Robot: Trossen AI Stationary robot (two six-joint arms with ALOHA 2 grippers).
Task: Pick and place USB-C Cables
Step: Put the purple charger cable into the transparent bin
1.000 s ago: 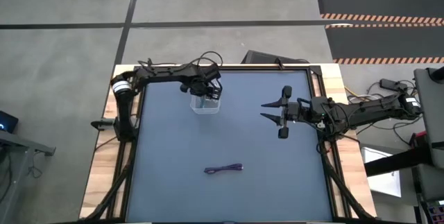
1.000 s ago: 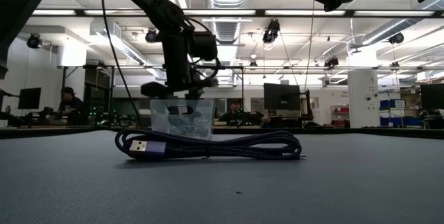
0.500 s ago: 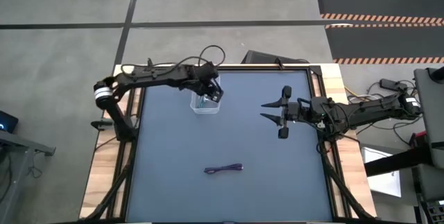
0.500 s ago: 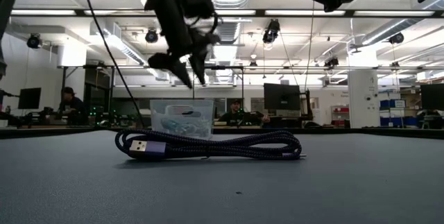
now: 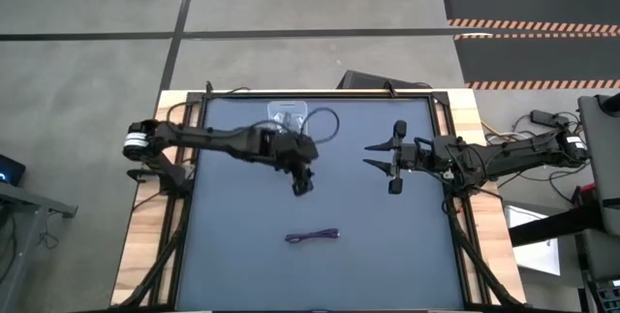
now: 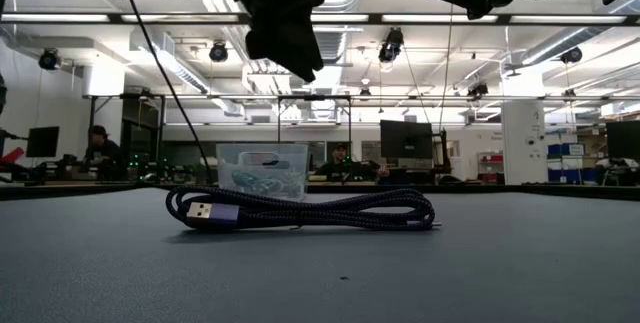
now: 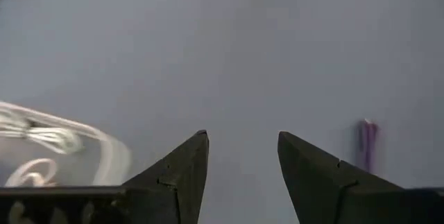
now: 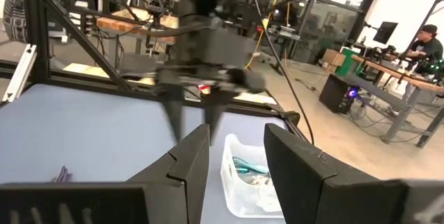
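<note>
The dark purple cable (image 5: 312, 236) lies bundled on the blue mat near the table's near edge, and it fills the foreground of the low view (image 6: 300, 208). The clear bin (image 6: 262, 168) stands behind it with white and teal cables inside (image 8: 253, 182). In the high view a pale clear shape (image 5: 289, 113) shows just beyond the left arm. My left gripper (image 5: 302, 185) hangs open and empty above mid-table, between bin and purple cable (image 7: 366, 144). My right gripper (image 5: 368, 155) waits open at the table's right.
Black wires loop off the left arm near the table's far edge (image 5: 325, 124). The blue mat (image 5: 387, 245) lies bare around the purple cable. A wooden frame (image 5: 150, 226) borders the table. People sit at desks in the room behind (image 6: 97, 148).
My left gripper has risen from the mouth of the bin and swung toward the table's near edge, ending above mid-table on the purple cable's side of the bin. The purple cable and my right arm have kept still.
</note>
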